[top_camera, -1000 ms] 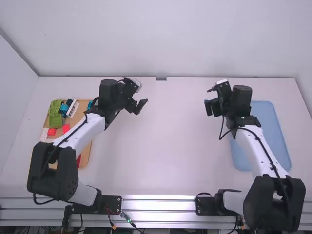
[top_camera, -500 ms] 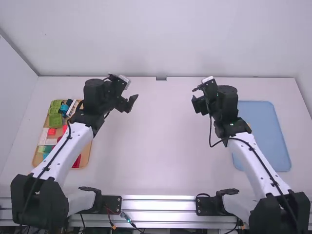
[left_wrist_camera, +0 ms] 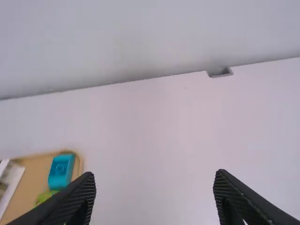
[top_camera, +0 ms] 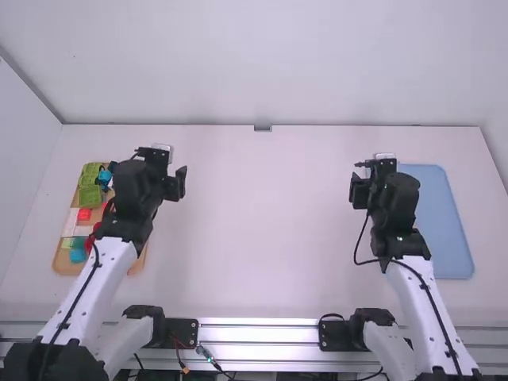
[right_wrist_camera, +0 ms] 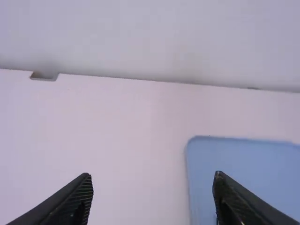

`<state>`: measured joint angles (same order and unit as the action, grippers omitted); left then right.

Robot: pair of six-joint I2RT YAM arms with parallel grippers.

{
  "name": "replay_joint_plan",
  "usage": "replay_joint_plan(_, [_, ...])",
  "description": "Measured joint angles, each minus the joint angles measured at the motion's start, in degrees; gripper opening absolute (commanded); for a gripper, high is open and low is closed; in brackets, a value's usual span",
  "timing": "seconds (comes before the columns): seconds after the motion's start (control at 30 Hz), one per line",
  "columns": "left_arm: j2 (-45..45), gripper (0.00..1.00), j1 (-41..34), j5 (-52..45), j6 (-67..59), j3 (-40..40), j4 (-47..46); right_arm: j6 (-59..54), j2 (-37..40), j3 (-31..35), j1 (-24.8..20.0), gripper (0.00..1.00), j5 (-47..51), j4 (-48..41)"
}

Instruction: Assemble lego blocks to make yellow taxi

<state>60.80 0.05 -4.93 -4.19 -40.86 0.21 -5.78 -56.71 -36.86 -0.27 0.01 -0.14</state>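
Note:
My left gripper (top_camera: 176, 184) hangs over the table at the right edge of the wooden tray (top_camera: 63, 258). In its wrist view the left gripper (left_wrist_camera: 154, 199) is open and holds nothing. Green blocks (top_camera: 91, 195), a red block (top_camera: 84, 214), white pieces and a teal block (top_camera: 78, 255) lie in the tray, partly covered by the left arm. The left wrist view shows a teal block (left_wrist_camera: 61, 171) at the tray's corner. My right gripper (top_camera: 361, 190) hangs left of the blue mat; in its wrist view the right gripper (right_wrist_camera: 152, 199) stands open, holding nothing.
A blue mat (top_camera: 444, 214) lies on the right of the white table (top_camera: 270, 230), partly beneath the right arm. A wall (top_camera: 262, 63) rises behind the table's back edge, where a small notch (top_camera: 262, 128) sits in the middle.
The left gripper has moved left and slightly nearer the bases. My right gripper first went left, then back right and slightly nearer its base. The blocks have stayed put.

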Motion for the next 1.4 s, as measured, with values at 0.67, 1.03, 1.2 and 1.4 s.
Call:
replay_joint_plan(0.67, [-26.25, 0.18, 0.00, 4.22, 3.80, 25.86, -0.04, 5.40, 25.99, 25.68, 0.15, 0.18, 0.02, -0.02])
replay_joint_plan(1.03, [-38.56, 0.00, 0.00, 4.66, 3.82, 37.88, -0.22, 5.57, 37.31, 36.20, 0.15, 0.00, -0.11, 0.37])
replay_joint_plan(1.2, [-43.23, 0.00, 0.00, 4.79, 3.82, 40.35, 0.04, 5.64, 42.29, 36.22, 0.15, 0.00, -0.11, 0.42])
replay_joint_plan(1.4, [-48.30, 0.00, 0.00, 4.79, 3.85, 40.35, 0.04, 5.51, 46.93, 36.22, 0.15, 0.00, -0.04, 0.44])
